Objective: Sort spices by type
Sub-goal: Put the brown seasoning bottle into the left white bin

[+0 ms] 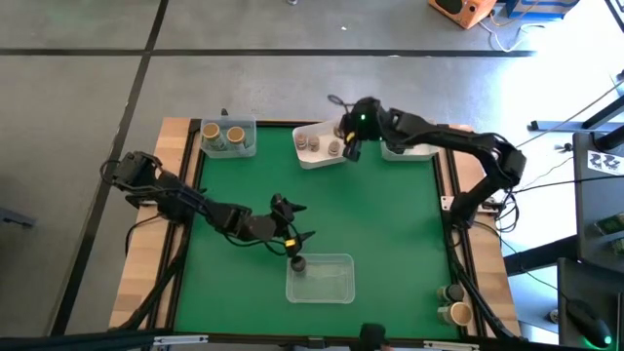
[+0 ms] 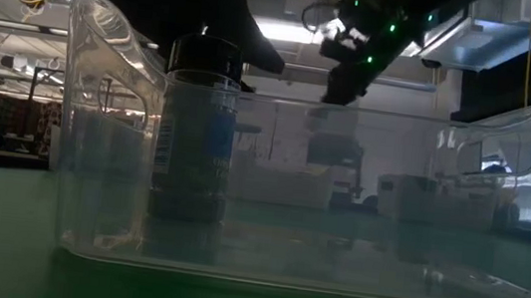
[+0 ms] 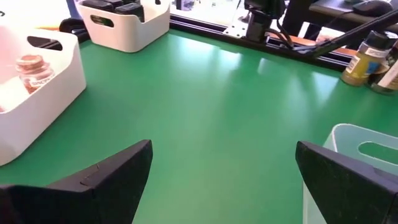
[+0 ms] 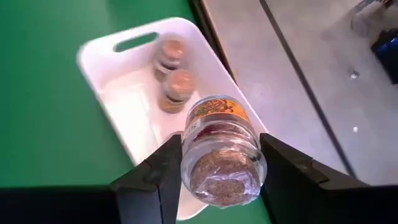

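Jar (image 4: 219, 149) clamped between right gripper (image 1: 352, 146) fingers, hanging above white tray (image 4: 118, 99); three jars (image 4: 174, 84) below, just ahead. Risk: released off-centre, jar lands on rim, tips, rolls off table. Left gripper (image 1: 292, 222) wide open, empty, clear tray (image 1: 331, 283) just beside, dark jar (image 1: 298, 263) inside.

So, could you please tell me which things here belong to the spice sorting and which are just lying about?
Part of the job:
- spice jar held in the right claw
- three jars in the white tray
- dark-lidded jar in the clear tray
- left claw, open

Just lying about:
- orange object on the floor
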